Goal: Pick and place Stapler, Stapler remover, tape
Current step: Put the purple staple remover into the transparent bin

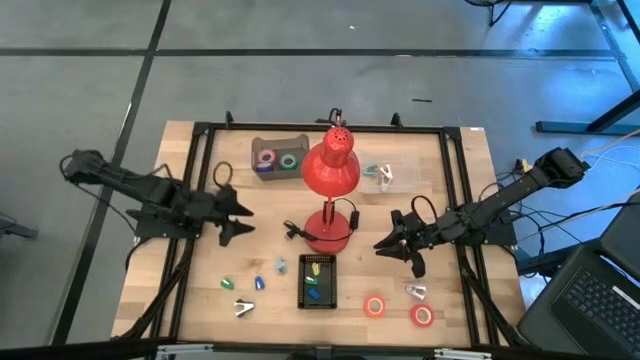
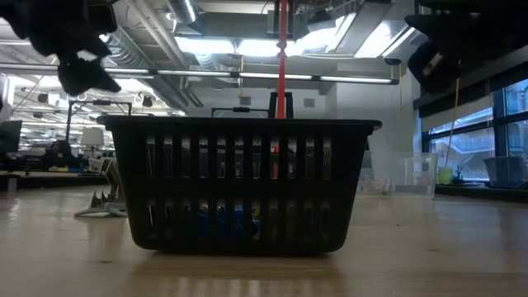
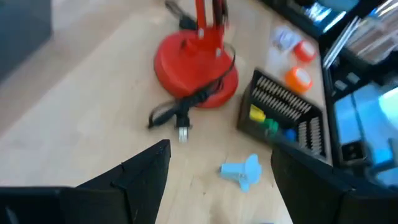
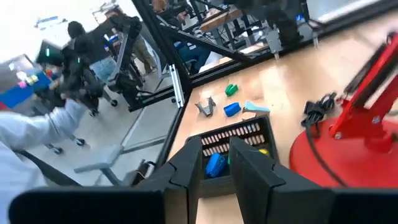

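Observation:
A small black basket on the table's near middle holds yellow, green and blue pieces. An orange tape roll and a red one lie flat near the front right, beside a silver stapler remover. A second remover and small green and blue pieces, perhaps mini staplers, lie at the front left. My left gripper hangs open above the table, left of the lamp, empty. My right gripper hovers right of the lamp, its fingers a narrow gap apart, nothing between them.
A red desk lamp stands mid-table, its cord and plug trailing on the wood. A grey tray with pink and green tape rolls and a clear box stand at the back. A black frame edges the table.

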Robot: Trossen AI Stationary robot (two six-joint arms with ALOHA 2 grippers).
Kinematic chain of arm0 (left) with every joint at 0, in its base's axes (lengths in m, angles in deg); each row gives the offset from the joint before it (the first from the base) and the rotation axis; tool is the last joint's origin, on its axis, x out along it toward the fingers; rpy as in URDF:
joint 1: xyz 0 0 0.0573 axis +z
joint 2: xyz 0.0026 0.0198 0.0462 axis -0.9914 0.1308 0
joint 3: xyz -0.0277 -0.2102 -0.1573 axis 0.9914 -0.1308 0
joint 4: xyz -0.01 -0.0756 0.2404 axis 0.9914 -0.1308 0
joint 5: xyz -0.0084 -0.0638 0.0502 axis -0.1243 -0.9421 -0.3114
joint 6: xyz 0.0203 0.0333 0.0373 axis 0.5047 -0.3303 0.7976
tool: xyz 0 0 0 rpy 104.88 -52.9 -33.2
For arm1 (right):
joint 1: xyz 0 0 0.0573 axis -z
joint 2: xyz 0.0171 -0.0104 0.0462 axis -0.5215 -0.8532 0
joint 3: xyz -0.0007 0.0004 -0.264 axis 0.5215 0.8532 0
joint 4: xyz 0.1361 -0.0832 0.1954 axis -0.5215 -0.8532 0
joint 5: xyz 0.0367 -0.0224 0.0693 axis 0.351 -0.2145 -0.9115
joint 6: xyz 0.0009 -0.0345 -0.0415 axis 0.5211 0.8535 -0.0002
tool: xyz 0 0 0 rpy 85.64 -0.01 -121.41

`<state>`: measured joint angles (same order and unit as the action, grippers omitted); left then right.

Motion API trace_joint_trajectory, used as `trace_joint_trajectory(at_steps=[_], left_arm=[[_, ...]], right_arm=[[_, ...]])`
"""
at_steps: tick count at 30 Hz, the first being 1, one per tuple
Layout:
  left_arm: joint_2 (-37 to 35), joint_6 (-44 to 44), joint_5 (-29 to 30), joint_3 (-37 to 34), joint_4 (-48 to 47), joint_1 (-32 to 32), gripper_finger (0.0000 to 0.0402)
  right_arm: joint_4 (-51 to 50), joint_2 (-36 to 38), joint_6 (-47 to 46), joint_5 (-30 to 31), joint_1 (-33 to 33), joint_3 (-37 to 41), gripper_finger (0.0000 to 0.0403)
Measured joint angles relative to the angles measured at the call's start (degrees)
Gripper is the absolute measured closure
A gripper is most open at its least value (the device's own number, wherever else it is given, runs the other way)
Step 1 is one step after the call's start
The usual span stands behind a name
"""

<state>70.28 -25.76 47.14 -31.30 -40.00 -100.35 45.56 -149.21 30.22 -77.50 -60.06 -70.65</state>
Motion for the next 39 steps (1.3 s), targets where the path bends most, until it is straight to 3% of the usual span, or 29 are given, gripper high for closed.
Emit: trace_joint_trajectory(at_steps=[6,11,17,23,27,32,39], left_arm=[[7.15,-4.42,5.55,-0.62,2.61,-6.96,0.0135],[11.37,-4.42,10.91,-0.62,4.86,-10.30,0.0135],[13.92,-5.13,15.21,-0.62,4.86,-11.07,0.0135],[14.72,-6.81,15.37,-0.62,4.80,-11.05,0.0135],[15.02,-6.85,15.41,-0.62,4.80,-11.05,0.0135],[15.04,-6.85,16.49,-0.62,4.75,-11.05,0.0135],[15.04,-6.83,19.34,-0.60,4.75,-11.05,0.0135]], right_arm=[[-6.61,0.02,-17.30,-5.25,-1.38,-0.02,0.0324],[-16.40,0.00,-29.56,-6.06,-6.61,-1.64,0.0354],[-33.15,-0.36,-36.08,-6.10,-12.66,-11.94,0.0396],[-51.05,-5.01,-40.68,-5.89,-16.19,-23.64,0.0394],[-66.30,-11.45,-46.63,-13.43,-16.46,-29.65,0.0399],[-77.01,-19.04,-47.31,-22.97,-16.48,-33.79,0.0395],[-76.97,-22.86,-39.04,-24.52,-16.17,-34.64,0.0392]])
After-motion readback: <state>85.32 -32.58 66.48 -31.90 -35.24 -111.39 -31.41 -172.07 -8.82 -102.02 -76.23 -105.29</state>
